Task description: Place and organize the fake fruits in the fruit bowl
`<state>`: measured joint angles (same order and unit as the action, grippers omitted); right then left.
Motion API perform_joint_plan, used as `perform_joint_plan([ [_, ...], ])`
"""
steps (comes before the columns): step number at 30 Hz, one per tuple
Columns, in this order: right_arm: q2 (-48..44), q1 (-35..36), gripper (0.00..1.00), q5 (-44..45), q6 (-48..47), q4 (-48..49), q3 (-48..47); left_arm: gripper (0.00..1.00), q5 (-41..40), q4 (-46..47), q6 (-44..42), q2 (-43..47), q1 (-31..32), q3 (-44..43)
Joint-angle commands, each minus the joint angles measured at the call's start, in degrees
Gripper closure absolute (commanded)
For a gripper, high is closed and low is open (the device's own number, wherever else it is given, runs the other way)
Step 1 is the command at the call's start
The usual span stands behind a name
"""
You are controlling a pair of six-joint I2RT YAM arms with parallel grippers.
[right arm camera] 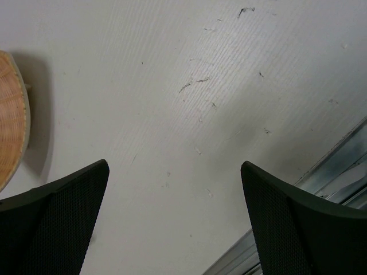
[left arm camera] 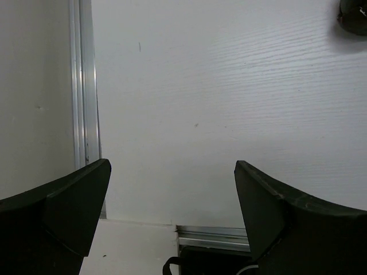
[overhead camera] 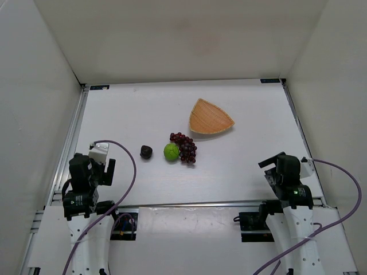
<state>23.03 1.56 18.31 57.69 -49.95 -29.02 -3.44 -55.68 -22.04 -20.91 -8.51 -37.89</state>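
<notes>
White table [overhead camera: 241, 166] with pale walls on three sides, and both arms sit low at its near edge. We see the left gripper [left arm camera: 172, 165] with jaws spread wide, nothing between them and bare tabletop below. The right gripper [right arm camera: 174, 165] is the same: jaws wide apart, holding nothing, over bare table.

The woven fruit bowl [overhead camera: 210, 117] sits ahead of the right gripper and off to its left, well apart. Only a slice of its rim shows at the left edge of the right wrist view. All three fruits lie on the table outside the bowl.

- The grape bunch [overhead camera: 186, 147] is ahead and right of the left gripper, near the bowl's near side and not touching it.
- The green fruit [overhead camera: 171, 152] touches the grapes on the side facing the left gripper.
- The brown fruit [overhead camera: 147, 152] is apart from the green one. It is the nearest fruit to the left gripper and is clipped in the top right corner of the left wrist view.
</notes>
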Motion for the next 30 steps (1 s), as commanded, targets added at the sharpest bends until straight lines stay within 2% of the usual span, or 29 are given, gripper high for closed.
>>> perform_joint_plan([
  [1,1.9,0.0,0.0,0.0,-3.1,2.3,-1.7,0.0,3.3,-1.4,-2.5,-0.2,0.1,-2.4],
  [2,2.5,0.0,0.0,0.0,-4.0,2.9,-1.7,0.0,5.4,-2.5,-6.2,-1.8,0.1,-2.4],
  [3,4.1,0.0,0.0,-0.8,-4.9,4.2,-2.2,0.0,11.2,-4.4,-16.2,-2.7,0.1,-4.0],
  [4,5.2,0.0,0.0,-1.4,-7.4,5.1,-3.1,0.0,13.2,-5.8,-18.5,-3.9,0.1,-5.0],
  [6,9.0,0.0,0.0,-4.2,-10.5,8.3,-4.3,0.0,15.8,-3.9,-18.6,-9.6,0.1,-8.1],
  [7,12.3,1.7,0.0,-5.1,-13.5,9.5,-5.6,0.0,18.2,-3.1,-17.3,-15.9,0.1,-11.6],
  [8,12.3,2.7,0.0,-5.7,-14.7,10.7,-6.5,0.0,19.8,-3.1,-17.2,-15.9,0.1,-13.4],
  [9,16.0,4.1,0.0,-5.7,-15.9,12.7,-7.4,0.0,21.4,-3.1,-16.5,-23.9,0.9,-15.5],
  [10,18.1,5.8,0.0,-4.4,-17.1,13.2,-8.7,0.0,22.7,-3.1,-13.2,-28.2,2.0,-20.2],
  [12,24.9,12.0,0.0,-1.4,-19.5,13.2,-13.8,0.0,22.1,-3.1,-9.4,-40.4,6.3,-25.1],
  [13,27.1,14.0,0.0,0.0,-20.1,13.2,-15.6,0.0,20.1,-3.7,-7.2,-43.8,12.1,-29.2],
  [15,32.2,18.1,0.0,2.1,-20.6,13.2,-19.1,0.0,19.5,-3.2,-5.0,-51.6,17.4,-32.1],
  [16,33.4,20.0,0.0,2.1,-20.6,13.8,-19.7,0.0,21.4,-1.5,-3.5,-53.5,21.3,-33.6],
  [19,35.6,22.6,0.0,-0.7,-22.4,17.8,-19.7,0.0,21.6,0.3,-2.9,-60.7,26.2,-35.2],
  [24,37.4,25.1,0.0,-2.3,-23.2,19.1,-20.3,0.0,16.6,0.8,-1.0,-72.5,26.9,-36.3],
  [30,38.9,25.7,0.0,-2.3,-23.2,19.1,-20.3,0.0,13.9,4.6,2.9,-81.4,27.4,-39.7],
])
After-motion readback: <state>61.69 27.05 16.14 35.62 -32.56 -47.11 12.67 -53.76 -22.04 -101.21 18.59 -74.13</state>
